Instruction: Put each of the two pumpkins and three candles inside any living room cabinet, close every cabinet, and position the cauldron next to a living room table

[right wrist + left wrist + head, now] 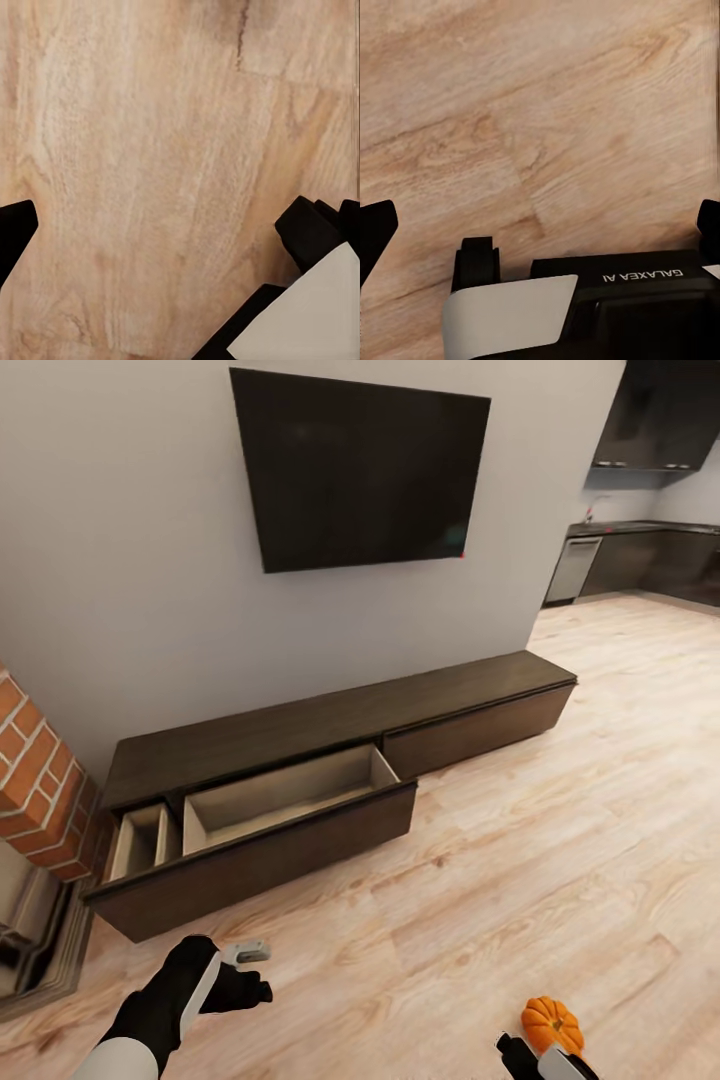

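The long dark brown cabinet runs along the grey wall under the TV. Its wide left drawer stands pulled out, and the pale beige inside holds nothing. The right drawer front is shut. One orange pumpkin sits on the wood floor beside my right arm at the picture's lower edge. My left gripper hangs open over bare floor in front of the open drawer. My right gripper is open too, with only floorboards between its fingers. The candles, cauldron and table are out of view.
A brick fireplace stands at the left, close to the cabinet's end. A black TV hangs on the wall. Grey kitchen units lie far back right. Wood floor stretches wide to the right.
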